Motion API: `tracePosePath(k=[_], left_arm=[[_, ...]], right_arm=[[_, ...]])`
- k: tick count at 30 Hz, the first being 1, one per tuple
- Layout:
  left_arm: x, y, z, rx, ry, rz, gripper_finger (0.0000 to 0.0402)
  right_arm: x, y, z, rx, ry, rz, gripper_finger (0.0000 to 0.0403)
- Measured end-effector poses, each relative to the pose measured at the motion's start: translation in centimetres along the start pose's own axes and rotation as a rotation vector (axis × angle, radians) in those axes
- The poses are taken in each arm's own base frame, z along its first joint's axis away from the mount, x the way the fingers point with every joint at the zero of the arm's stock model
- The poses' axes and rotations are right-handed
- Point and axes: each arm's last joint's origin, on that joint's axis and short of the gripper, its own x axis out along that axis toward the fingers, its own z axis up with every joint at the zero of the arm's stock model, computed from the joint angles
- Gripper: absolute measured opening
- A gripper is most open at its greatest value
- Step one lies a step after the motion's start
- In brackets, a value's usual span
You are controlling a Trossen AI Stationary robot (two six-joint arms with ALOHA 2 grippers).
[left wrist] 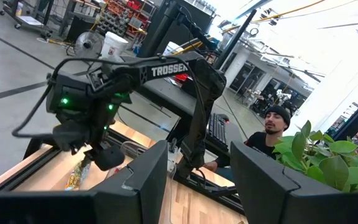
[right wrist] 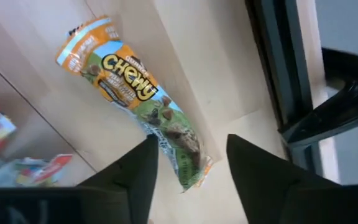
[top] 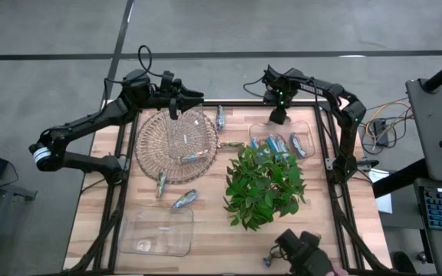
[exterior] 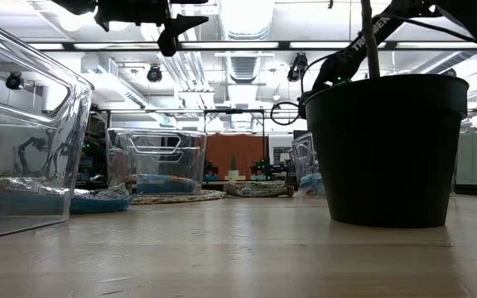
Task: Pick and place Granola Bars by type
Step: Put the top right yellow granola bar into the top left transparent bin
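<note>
A green-and-orange Granola Bar (right wrist: 135,93) lies flat on the light wood near the table's far right rail (right wrist: 278,62). My right gripper (right wrist: 188,168) hangs open just above it, pointing down, with the bar's one end showing between its fingers and untouched. Whether this bar lies inside the clear far-right container (top: 253,132) I cannot tell. That container holds several silvery-blue bars (top: 282,144). My left gripper (top: 176,107) is open, level and high over the far rim of the wicker basket (top: 141,146), with nothing between its fingers.
One bar (top: 194,157) lies in the basket. Loose bars lie on the table (top: 162,182) (top: 184,199) (top: 220,116). A leafy potted plant (top: 263,184) stands at the centre right. A clear container (top: 157,230) stands near left. A person (left wrist: 275,127) sits beyond the table.
</note>
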Motion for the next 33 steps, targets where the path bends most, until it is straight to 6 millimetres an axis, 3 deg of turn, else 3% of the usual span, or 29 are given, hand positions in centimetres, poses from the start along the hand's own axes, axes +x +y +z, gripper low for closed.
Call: tracePosePath(k=[5, 14, 33], left_arm=[[0.0, 0.0, 0.0, 0.000, 0.000, -0.001, 0.0158], [0.0, 0.0, 0.0, 0.000, 0.000, -0.001, 0.0158], [0.0, 0.0, 0.0, -0.001, 0.001, 0.000, 0.0158]], right_arm=[[0.1, -1.1, -0.7, 0.101, -0.005, 0.071, 0.0207], [0.8, -1.9, -1.3, 0.187, 0.018, 0.092, 0.0207], [3.6, -1.7, -1.6, 0.171, 0.164, 0.166, 0.0196]])
